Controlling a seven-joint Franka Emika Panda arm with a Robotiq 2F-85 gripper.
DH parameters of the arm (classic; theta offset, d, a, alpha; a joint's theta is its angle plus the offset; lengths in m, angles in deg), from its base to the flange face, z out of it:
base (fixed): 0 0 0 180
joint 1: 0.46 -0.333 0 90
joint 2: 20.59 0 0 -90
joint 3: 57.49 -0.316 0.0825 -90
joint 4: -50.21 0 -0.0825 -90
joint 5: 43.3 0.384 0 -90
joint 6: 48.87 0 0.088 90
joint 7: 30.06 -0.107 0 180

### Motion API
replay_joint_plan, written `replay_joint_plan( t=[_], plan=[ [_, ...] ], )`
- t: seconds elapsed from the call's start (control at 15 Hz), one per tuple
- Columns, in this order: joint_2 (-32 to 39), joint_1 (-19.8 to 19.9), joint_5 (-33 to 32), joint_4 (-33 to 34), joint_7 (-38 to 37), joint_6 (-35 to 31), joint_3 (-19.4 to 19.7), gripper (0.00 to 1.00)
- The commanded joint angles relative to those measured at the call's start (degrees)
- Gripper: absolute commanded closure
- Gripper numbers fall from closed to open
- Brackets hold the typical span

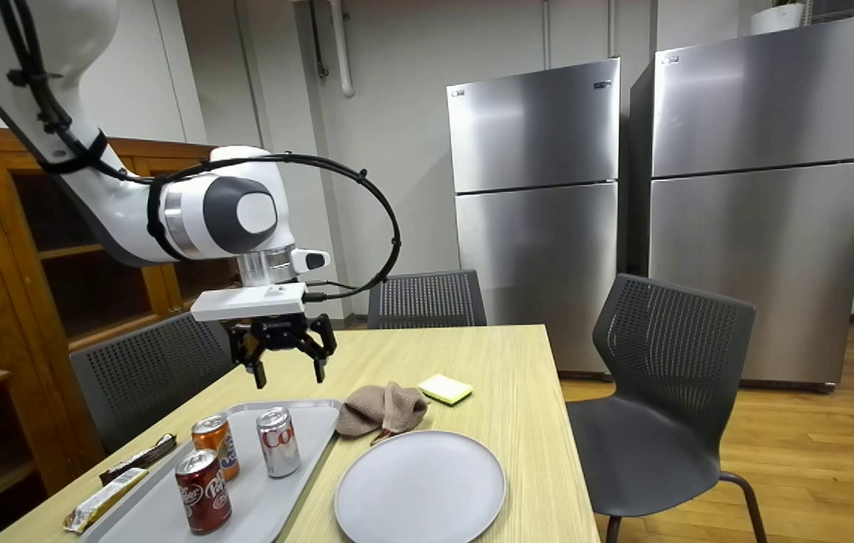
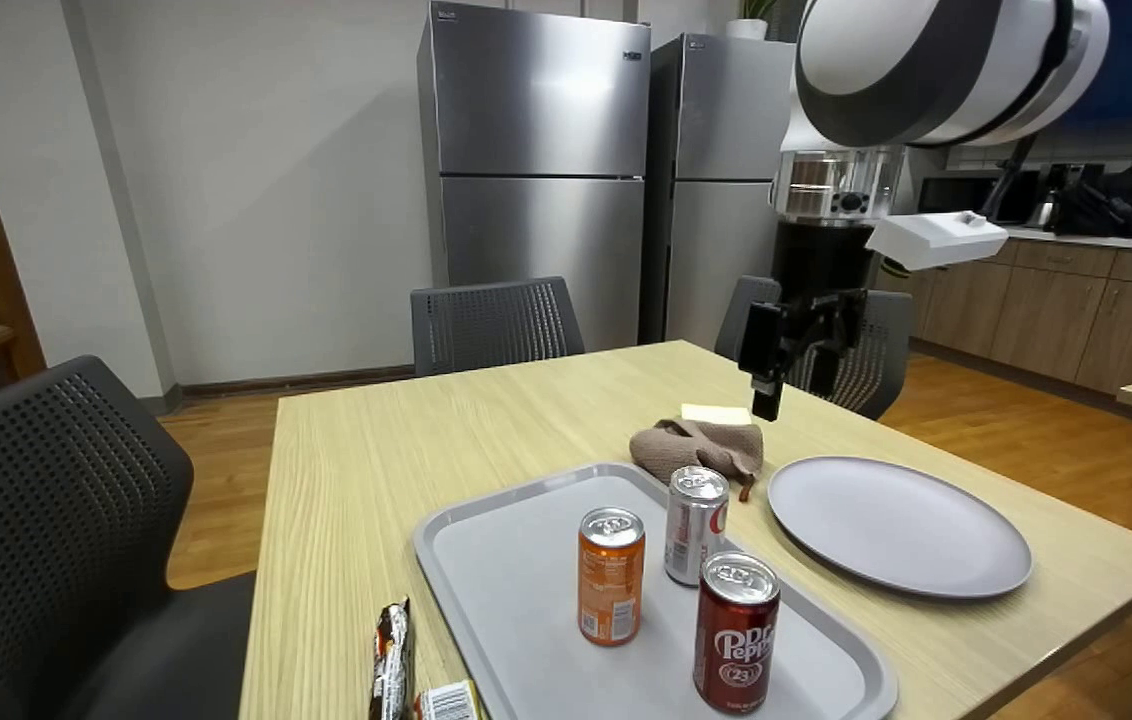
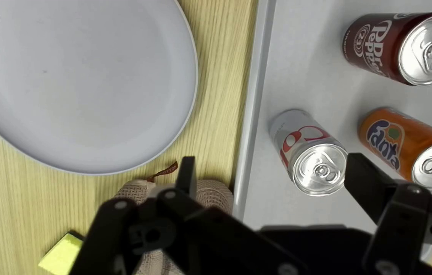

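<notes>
1. The claw (image 1: 290, 375) hangs in the air, higher than the tray (image 2: 516, 590). Its two fingers (image 3: 365, 183) are spread wide and pinch nothing. In the wrist view, one finger shows on each side of the tray's long rim.
2. The silver can (image 1: 278, 443) looks like the can nearest the claw. It stands on the tray, close to that long rim.
3. The orange can (image 2: 611, 580) and the dark red can (image 2: 738, 640) are on the tray too. All three cans stand on flat bottoms, so they need nothing to lean on. I think the raised rim helps stop things sliding off.
4. The plate (image 2: 896, 525) lies flat on the table (image 1: 502, 362) beside the tray, with a gap between.
5. The cloth (image 1: 382, 409) sits bunched by the tray's corner, probably because it is too soft to stand. The sponge (image 1: 446, 388) lies farther from the tray.
6. A dark bar (image 1: 139, 458) and a yellow bar (image 1: 106, 499) lie along the tray's other long side.
7. In an exterior view, the dark red can (image 1: 203, 492) hides part of the orange can. In an exterior view, the yellow bar (image 2: 448, 702) is cut off. I can't tell what is under the cloth, or whether it touches the tray.
</notes>
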Motion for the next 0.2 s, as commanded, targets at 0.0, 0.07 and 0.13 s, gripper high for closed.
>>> replay_joint_plan(
  t=[0.0, 0.07, 0.13],
  plan=[
    [0.0, 0.8, 0.1, 0.1, 0.0, 0.1, -0.8, 0.0],
    [0.0, 0.8, 0.1, 0.1, 0.0, 0.1, -0.8, 0.0],
    [0.0, 0.8, 0.1, 0.1, 0.0, 0.1, -0.8, 0.0]
  ],
)
